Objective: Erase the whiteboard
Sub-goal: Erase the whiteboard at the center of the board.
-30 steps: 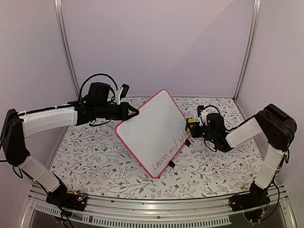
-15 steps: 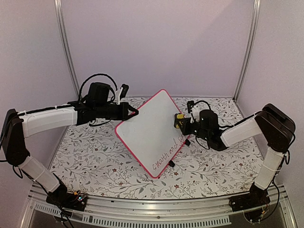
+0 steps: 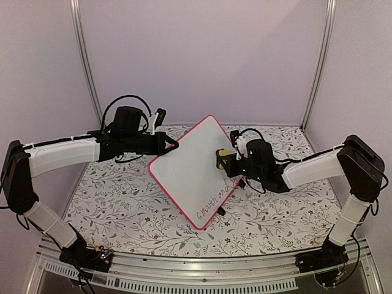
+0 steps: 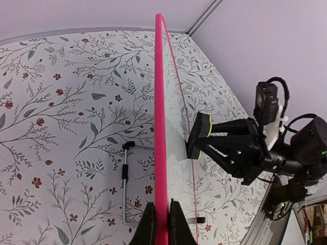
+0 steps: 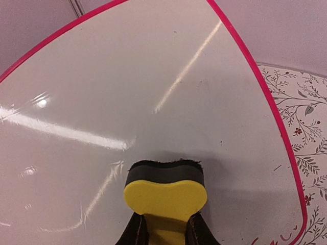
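The whiteboard point(image 3: 190, 174), white with a pink-red frame, stands tilted on one corner on the table. Red writing point(image 3: 217, 197) runs along its lower right edge. My left gripper point(image 3: 170, 146) is shut on the board's left edge; in the left wrist view the fingers point(image 4: 149, 224) pinch the pink frame point(image 4: 160, 127). My right gripper point(image 3: 231, 159) is shut on a yellow and black eraser point(image 3: 221, 156), whose black pad is against the board's face, above the writing. The right wrist view shows the eraser point(image 5: 166, 196) on the white surface point(image 5: 153, 102), with writing at the bottom right corner point(image 5: 278, 237).
A floral tablecloth point(image 3: 122, 202) covers the table. A black clip foot point(image 3: 221, 212) sticks out at the board's lower edge. A thin grey rod with a black tip point(image 4: 124, 184) lies on the cloth behind the board. Walls and metal posts point(image 3: 86, 67) close in the back.
My right gripper has moved left with the eraser, from beside the board's right edge onto its face. The left arm and the board have stayed still.
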Available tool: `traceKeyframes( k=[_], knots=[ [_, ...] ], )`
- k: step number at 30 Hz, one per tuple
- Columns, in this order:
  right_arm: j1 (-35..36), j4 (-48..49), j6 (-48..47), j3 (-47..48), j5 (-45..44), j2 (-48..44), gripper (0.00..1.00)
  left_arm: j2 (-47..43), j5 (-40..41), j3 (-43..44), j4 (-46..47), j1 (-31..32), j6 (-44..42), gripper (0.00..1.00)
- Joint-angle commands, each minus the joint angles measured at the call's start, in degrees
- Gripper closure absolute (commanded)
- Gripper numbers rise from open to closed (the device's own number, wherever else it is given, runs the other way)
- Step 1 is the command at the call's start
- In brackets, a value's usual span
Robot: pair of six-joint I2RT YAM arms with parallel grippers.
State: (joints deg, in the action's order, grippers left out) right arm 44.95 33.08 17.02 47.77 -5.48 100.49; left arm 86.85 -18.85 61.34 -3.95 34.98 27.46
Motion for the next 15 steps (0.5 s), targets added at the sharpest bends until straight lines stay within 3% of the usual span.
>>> traceKeyframes(
  k=[1, 7, 15],
  knots=[
    [-4.00, -18.79, -0.91, 2.52, 0.41, 1.61, 0.86, 2.05, -0.65, -1.49, -3.35, 1.63, -6.79, 1.00],
    [-7.89, -30.21, -5.94, 9.25, -2.94, 3.51, 0.86, 2.08, -0.40, -1.49, -3.44, 1.60, -6.89, 1.00],
    [-9.82, -32.28, -10.79, 12.79, -2.93, 8.30, 0.86, 2.49, -0.49, -1.49, -3.45, 1.59, -6.82, 1.00]
  ],
)
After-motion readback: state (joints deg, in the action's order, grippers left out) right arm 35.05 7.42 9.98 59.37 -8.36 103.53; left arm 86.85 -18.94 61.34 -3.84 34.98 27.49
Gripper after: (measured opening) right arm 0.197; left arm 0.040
